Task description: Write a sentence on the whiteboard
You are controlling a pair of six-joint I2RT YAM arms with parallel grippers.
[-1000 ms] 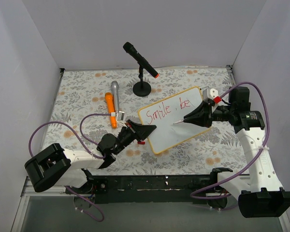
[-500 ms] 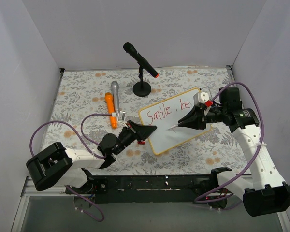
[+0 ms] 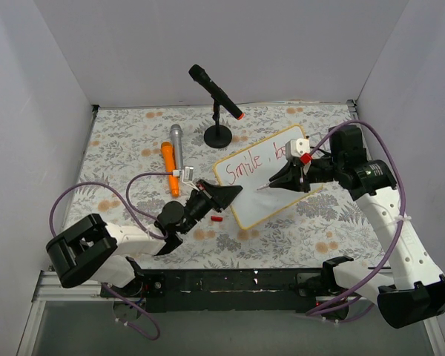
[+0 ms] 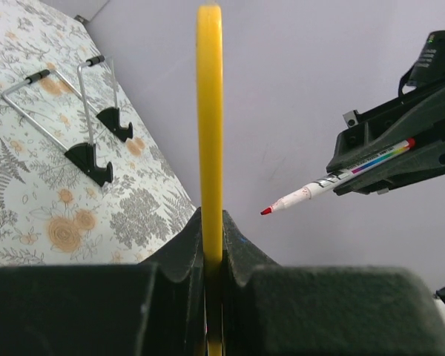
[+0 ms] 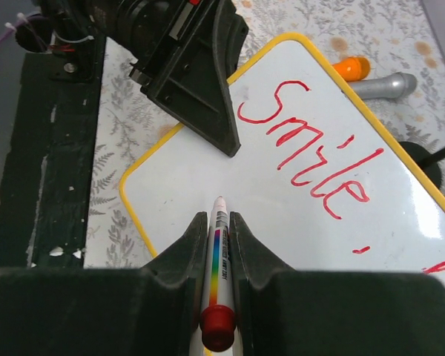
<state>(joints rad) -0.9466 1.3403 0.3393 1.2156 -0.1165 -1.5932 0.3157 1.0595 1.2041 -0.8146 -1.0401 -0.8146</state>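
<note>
The left gripper [image 3: 231, 195] clamps tight on the near-left rim of the one whiteboard [image 3: 256, 202] at mid-table, and the right gripper [image 3: 277, 182] pinches the one marker [image 5: 218, 245], tip just off the board beside the single red sentence [image 3: 242, 169].

Yellow-rimmed white whiteboard [image 3: 258, 205], red sentence [image 3: 245, 167], rainbow-striped marker [image 5: 218, 256], grey floral tablecloth [image 3: 126, 141]

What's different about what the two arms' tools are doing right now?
The left tool grips the whiteboard by its yellow rim; the right tool grips a red marker. The left tool sits at the board's edge; the right tool hangs over its face, marker tip aimed at the blank part below the sentence. Both are shut on something.
</note>
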